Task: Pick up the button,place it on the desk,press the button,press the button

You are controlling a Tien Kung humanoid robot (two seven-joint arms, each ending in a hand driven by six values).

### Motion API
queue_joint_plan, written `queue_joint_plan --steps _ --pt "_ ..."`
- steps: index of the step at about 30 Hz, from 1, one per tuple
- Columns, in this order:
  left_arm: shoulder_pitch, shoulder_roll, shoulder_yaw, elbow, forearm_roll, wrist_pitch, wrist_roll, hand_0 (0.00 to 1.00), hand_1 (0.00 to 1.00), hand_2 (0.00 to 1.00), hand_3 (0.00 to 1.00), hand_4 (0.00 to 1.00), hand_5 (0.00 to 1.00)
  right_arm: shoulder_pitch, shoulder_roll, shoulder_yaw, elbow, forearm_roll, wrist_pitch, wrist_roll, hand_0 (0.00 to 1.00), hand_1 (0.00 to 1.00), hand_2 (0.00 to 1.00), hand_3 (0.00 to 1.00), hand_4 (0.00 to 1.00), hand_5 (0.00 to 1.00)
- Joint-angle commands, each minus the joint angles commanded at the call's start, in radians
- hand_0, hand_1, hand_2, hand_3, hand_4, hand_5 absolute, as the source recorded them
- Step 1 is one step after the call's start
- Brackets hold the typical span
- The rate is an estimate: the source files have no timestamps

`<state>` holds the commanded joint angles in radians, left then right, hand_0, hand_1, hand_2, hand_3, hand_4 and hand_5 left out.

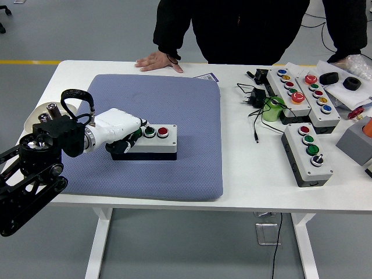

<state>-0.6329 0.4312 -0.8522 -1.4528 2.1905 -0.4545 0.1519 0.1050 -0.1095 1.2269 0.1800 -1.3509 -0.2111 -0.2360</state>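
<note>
A grey button box (152, 141) with a green button (149, 132) and a red button (162, 132) lies on the blue mat (174, 110). My left hand (129, 134) rests on the box's left end, white with black fingers curled over and down the near side, fingertips beside the green button. I cannot tell whether it grips the box or only presses on it. The right arm is out of view.
A person stands at the far side, one hand (157, 60) flat on the table. Several other button boxes (308, 152), cables (256, 96) and a green cup (272, 108) crowd the right. A round white object (43, 113) lies left of the mat.
</note>
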Motion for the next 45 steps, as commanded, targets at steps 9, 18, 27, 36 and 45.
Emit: queue_joint_plan --steps 9,18,27,36,45 --pt "-0.001 -0.003 0.002 -0.008 0.002 0.006 0.010 0.120 0.095 0.146 0.752 0.078 0.002 -0.003 0.000 -0.001 0.000 0.001 0.000 -0.001 0.747 0.699 0.711 0.581 0.180 0.130" --pt "-0.004 -0.017 -0.022 -0.047 -0.008 0.090 0.011 0.119 0.093 0.145 0.765 0.073 0.002 -0.008 0.000 0.001 0.000 -0.005 0.000 -0.002 0.746 0.700 0.711 0.580 0.180 0.130" --pt "-0.025 -0.040 0.011 -0.011 -0.016 0.078 0.008 0.116 0.090 0.142 0.761 0.065 0.002 -0.005 -0.001 -0.007 0.000 0.006 0.000 0.000 0.746 0.700 0.712 0.580 0.181 0.130" --pt "-0.044 -0.049 0.040 0.043 -0.013 0.051 0.012 0.111 0.083 0.138 0.756 0.066 0.002 0.002 -0.001 -0.009 0.000 0.009 0.000 0.000 0.747 0.700 0.712 0.581 0.180 0.130" --pt "-0.045 -0.049 0.064 0.058 -0.004 0.024 0.008 0.109 0.081 0.134 0.755 0.059 0.002 0.002 -0.001 -0.007 0.000 0.006 0.000 0.001 0.747 0.700 0.712 0.581 0.180 0.130"
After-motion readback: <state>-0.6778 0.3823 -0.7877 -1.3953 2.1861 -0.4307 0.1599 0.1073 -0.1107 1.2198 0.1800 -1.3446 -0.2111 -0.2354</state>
